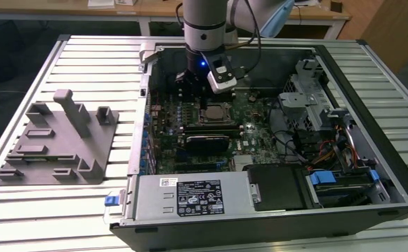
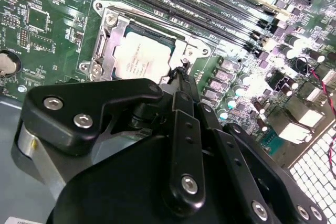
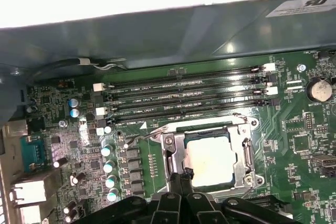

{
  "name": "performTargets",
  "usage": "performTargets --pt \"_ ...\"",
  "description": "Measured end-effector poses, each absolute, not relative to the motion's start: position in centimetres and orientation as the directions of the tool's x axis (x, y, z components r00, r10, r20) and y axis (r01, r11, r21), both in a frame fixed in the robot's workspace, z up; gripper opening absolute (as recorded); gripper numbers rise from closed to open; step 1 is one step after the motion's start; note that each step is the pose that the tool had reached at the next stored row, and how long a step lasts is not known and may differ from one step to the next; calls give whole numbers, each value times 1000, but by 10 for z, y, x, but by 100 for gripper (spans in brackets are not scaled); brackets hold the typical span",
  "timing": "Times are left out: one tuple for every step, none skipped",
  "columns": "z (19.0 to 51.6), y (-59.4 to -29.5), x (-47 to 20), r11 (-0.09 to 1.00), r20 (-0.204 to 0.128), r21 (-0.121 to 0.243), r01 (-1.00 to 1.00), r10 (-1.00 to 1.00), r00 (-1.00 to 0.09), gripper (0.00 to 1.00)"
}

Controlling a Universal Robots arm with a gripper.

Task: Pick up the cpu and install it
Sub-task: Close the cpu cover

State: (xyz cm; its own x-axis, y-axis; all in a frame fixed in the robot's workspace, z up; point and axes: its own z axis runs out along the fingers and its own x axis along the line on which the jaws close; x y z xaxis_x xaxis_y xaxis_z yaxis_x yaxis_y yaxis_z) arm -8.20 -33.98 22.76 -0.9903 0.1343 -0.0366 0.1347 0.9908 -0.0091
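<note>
The cpu (image 3: pixel 212 156) lies flat inside its socket on the motherboard (image 1: pixel 260 131), with the pale metal top facing up. It shows in both wrist views (image 2: pixel 139 56), and in the exterior view it is the small light square (image 1: pixel 214 113) just below the arm. A silver metal frame (image 3: pixel 170 150) goes around the cpu on its sides, and screws sit at the corners of this frame (image 2: pixel 105 40).

The gripper (image 3: pixel 182 174) hangs just over one corner of the socket. Its black fingers (image 2: pixel 181 72) are closed together to one thin tip, and I see nothing held between them. The tip is at the edge of the frame, very near the corner of the cpu; whether it touches, I cannot tell.

Beside the socket run four long memory slots (image 3: pixel 184 95), parallel to each other. A round coin battery (image 3: pixel 319 90) sits on the board further away.

The motherboard is inside an open computer case (image 1: pixel 372 105), which lies on its side on the slatted counter (image 1: pixel 64 210). The arm (image 1: pixel 204 21) reaches down into the case from above. A grey power supply (image 1: pixel 190 197) fills the near edge of the case. Towards the exterior view's left, well apart from the case, a grey fixture block (image 1: pixel 57 142) stands on the counter.
</note>
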Motion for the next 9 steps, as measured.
performTargets --pt "228 -340 -81 991 -36 -9 135 134 -990 11" --pt "228 -340 -79 991 -36 -9 135 134 -990 11" --pt "228 -340 -76 991 -37 -9 135 134 -990 11" --pt "228 -340 -73 991 -37 -9 135 134 -990 11" --pt "228 -340 -70 991 -37 -9 135 134 -990 11" --pt "228 -340 -66 991 -37 -9 135 135 -990 11" --pt "228 -340 -63 991 -37 -9 135 134 -990 11" --pt "228 -340 -59 991 -37 -9 135 134 -990 11" --pt "228 -339 -56 991 -37 -9 135 134 -990 11"
